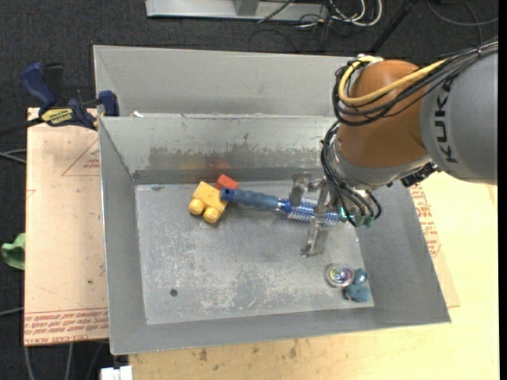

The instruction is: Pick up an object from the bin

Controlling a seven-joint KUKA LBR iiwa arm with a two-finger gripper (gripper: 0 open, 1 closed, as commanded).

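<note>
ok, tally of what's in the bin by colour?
Yellow: 1, yellow chunky plastic block
Orange-red: 1, small orange-red piece
Blue: 2, long blue stick-shaped tool, small blue lump
Silvery: 1, shiny silvery round disc
Total: 5

The brush (257, 202) is long, thin and blue, with a plain handle at one end. It lies flat in the bin (238, 291), near the back, that end just beside a yellow block (206, 202).
</note>
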